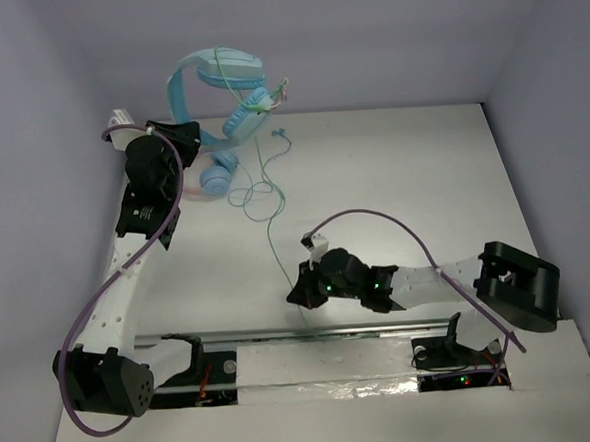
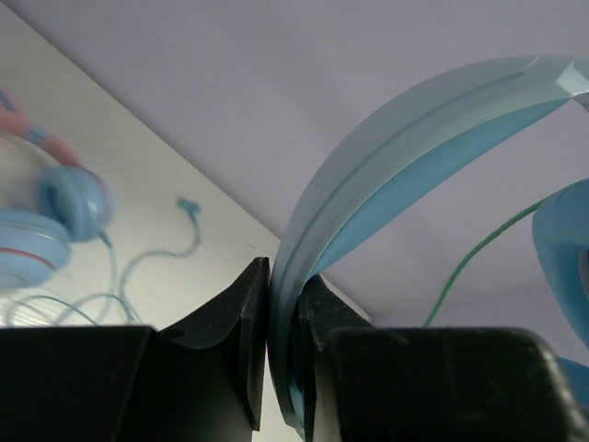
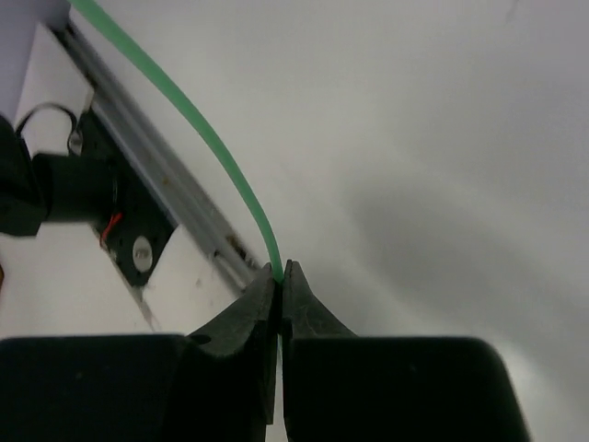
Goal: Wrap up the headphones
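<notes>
The light-blue headphones hang in the air at the back left, in front of the wall. My left gripper is shut on the headband; the left wrist view shows the band pinched between the fingers of this gripper, with one cup at the right edge. The thin green cable crosses the ear cups and runs down to my right gripper, low near the table's front. In the right wrist view that gripper is shut on the cable.
Smaller pink-banded headphones lie on the table just right of my left gripper and also show in the left wrist view. Teal earbuds lie in loops beside them. A metal rail runs along the front edge.
</notes>
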You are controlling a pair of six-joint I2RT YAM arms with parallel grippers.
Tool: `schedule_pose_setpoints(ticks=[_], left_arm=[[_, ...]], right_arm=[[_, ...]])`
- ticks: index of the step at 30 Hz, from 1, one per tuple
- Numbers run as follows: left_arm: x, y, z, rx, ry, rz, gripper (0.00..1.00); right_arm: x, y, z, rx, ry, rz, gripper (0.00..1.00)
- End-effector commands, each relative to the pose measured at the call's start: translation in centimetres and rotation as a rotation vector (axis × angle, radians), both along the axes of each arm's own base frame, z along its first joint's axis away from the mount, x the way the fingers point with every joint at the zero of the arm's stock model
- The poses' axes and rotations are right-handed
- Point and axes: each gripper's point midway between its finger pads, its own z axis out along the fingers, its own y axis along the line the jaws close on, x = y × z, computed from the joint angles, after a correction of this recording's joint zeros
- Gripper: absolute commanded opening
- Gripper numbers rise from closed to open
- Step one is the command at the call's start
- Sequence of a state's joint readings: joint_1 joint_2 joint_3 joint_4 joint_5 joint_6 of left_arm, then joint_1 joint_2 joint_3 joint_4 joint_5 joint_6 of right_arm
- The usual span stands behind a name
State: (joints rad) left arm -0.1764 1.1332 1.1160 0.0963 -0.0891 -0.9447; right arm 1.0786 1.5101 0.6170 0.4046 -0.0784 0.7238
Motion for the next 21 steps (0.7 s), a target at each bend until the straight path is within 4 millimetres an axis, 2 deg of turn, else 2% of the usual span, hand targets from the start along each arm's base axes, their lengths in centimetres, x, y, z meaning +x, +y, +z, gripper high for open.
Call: schedule_pose_setpoints(ticks=[1,4,5,6,7,8,9,10,11,13,14,15,16,17,18,19,20,21], left_arm=[[-0.2,4.4,5.6,0.04,-0.135,0.229,0.0],[-0.1,4.3,4.5,0.031,-0.121,0.229,0.0],[-0.1,4.3,4.4,0.028,-0.12,0.227,0.0],[0.0,4.1,4.2,0.046,-0.114,0.226,0.0],[0.0,5.0,4.0,0.064,-0.099,0.274,0.0],[0.0,5.1,3.7,0.086,-0.086,0.294,0.0],[0.1,5.6,3.3,0.127,-0.069,0.315,0.0],[0.1,5.8,2.5,0.15,-0.044,0.339,0.0],[0.1,5.8,2.0,0.173,-0.03,0.347,0.0],[0.1,5.9,0.0,0.226,0.019,0.367,0.0],[0.1,5.5,-0.9,0.242,0.038,0.373,0.0],[0.0,5.3,-1.8,0.254,0.055,0.373,0.0],[-0.1,5.2,-3.6,0.273,0.089,0.378,0.0],[-0.4,4.3,-4.4,0.278,0.097,0.357,0.0],[-0.5,3.8,-5.3,0.282,0.111,0.348,0.0],[-0.9,3.5,-7.0,0.296,0.137,0.342,0.0],[-1.2,2.6,-7.7,0.306,0.143,0.321,0.0],[-1.5,2.1,-8.4,0.316,0.154,0.311,0.0]], right_arm=[[-3.5,0.2,1.3,-0.06,-0.039,-0.001,0.0],[-5.5,1.5,2.6,-0.078,-0.044,0.045,0.0],[-7.2,2.2,3.0,-0.09,-0.059,0.093,0.0],[-7.7,1.6,2.5,-0.158,-0.073,0.091,0.0],[-8.1,2.5,4.3,-0.153,-0.1,0.098,0.0],[-9.9,2.6,5.1,-0.172,-0.126,0.133,0.0],[-10.1,1.6,5.1,-0.236,-0.148,0.126,0.0],[-10.7,1.5,6.1,-0.246,-0.164,0.135,0.0],[-11.5,1.3,8.5,-0.248,-0.199,0.144,0.0],[-11.5,0.9,10.9,-0.247,-0.229,0.146,0.0],[-11.7,1.3,13.7,-0.209,-0.256,0.148,0.0],[-11.4,0.7,14.5,-0.228,-0.276,0.145,0.0],[-11.3,0.6,15.4,-0.232,-0.291,0.151,0.0],[-10.9,0.4,16.3,-0.241,-0.318,0.151,0.0],[-10.3,0.1,18.1,-0.254,-0.343,0.127,0.0],[-10.1,0.0,18.8,-0.263,-0.362,0.13,0.0],[-9.8,-0.2,19.8,-0.272,-0.399,0.138,0.0],[-9.5,-0.4,22.1,-0.256,-0.42,0.129,0.0]])
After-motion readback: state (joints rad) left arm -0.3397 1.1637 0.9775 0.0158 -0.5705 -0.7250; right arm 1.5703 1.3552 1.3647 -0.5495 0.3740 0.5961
